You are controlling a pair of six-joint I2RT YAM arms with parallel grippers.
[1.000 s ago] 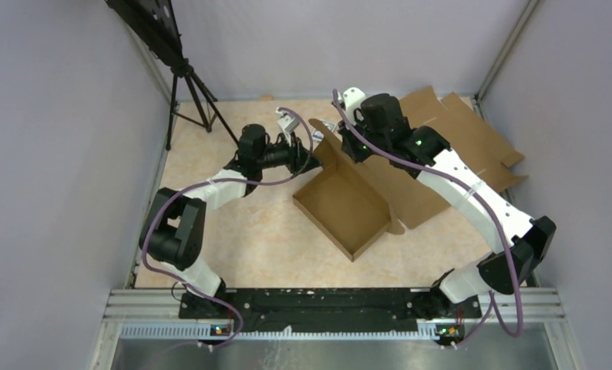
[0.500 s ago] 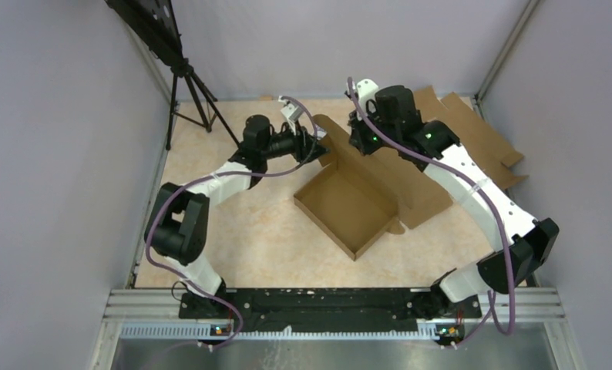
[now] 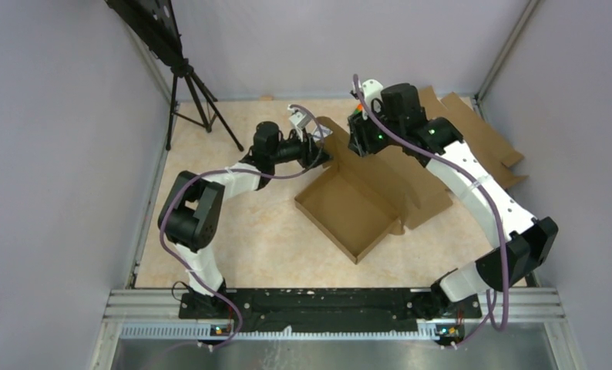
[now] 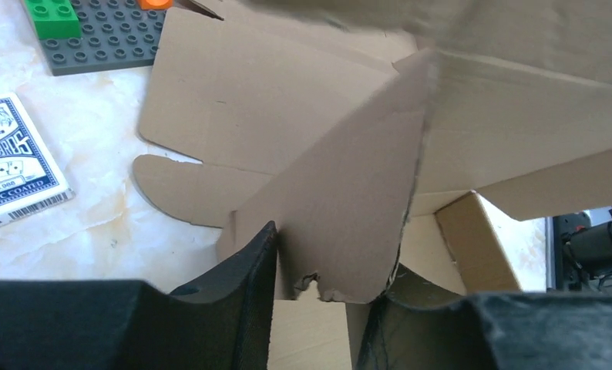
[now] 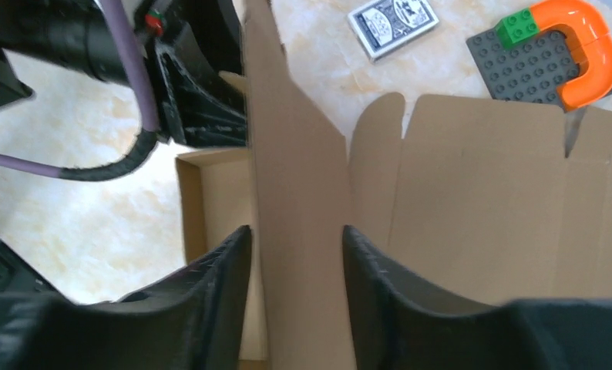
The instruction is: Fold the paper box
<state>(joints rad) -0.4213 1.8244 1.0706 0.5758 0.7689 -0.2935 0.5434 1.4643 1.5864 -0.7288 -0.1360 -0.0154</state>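
Note:
The paper box (image 3: 341, 204) is a shallow brown tray at the table's middle, its lid panel (image 3: 411, 185) spread behind and to the right. One side flap (image 3: 335, 140) stands up at the far left corner. My left gripper (image 3: 317, 146) reaches it from the left, and its jaws are open with the flap's torn corner (image 4: 341, 231) in the gap (image 4: 330, 258). My right gripper (image 3: 357, 142) comes from the right, open. The flap's edge (image 5: 287, 193) stands between its fingers, close to the left one (image 5: 297, 231).
The box's flat lid panel (image 3: 480, 139) lies at the back right. A card pack (image 5: 391, 17) and a grey studded plate (image 5: 534, 65) with an orange arch (image 5: 592, 46) lie beyond the box. A tripod (image 3: 191, 92) stands at the back left.
My right gripper has opened and let go of the raised flap. The left arm has moved right, up to the flap. The flap stands more upright.

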